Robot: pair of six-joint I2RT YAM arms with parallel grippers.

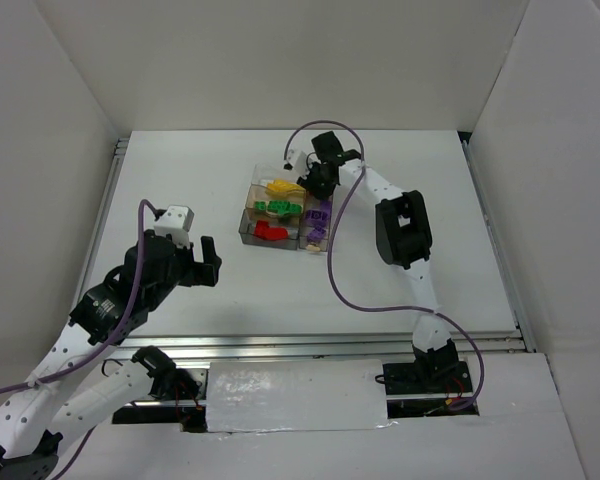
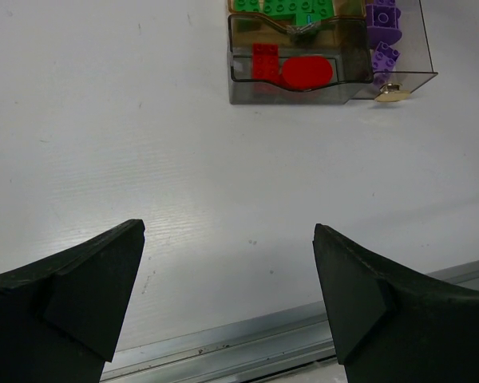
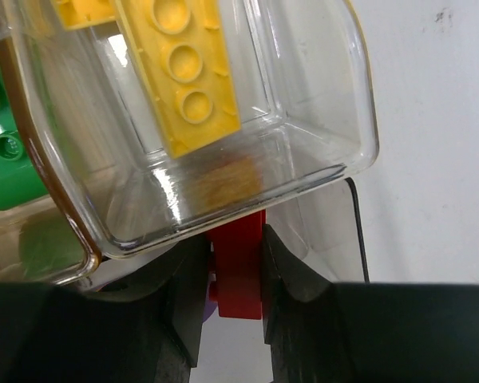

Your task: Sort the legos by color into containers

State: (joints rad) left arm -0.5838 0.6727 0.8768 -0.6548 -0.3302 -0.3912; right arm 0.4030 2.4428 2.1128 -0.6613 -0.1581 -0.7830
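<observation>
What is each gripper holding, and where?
The right gripper pinches a red lego by its opposite sides; the left gripper is open, holding nothing.

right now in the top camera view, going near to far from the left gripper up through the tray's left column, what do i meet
left gripper → red legos → green legos → yellow legos

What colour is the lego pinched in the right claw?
Red. The lego in the right claw shows best in the right wrist view.

red lego (image 3: 239, 289) half hidden in right gripper (image 3: 237, 263), behind tray (image 3: 347, 163) wall; yellow plate (image 3: 188, 72) cut by top edge.
</observation>
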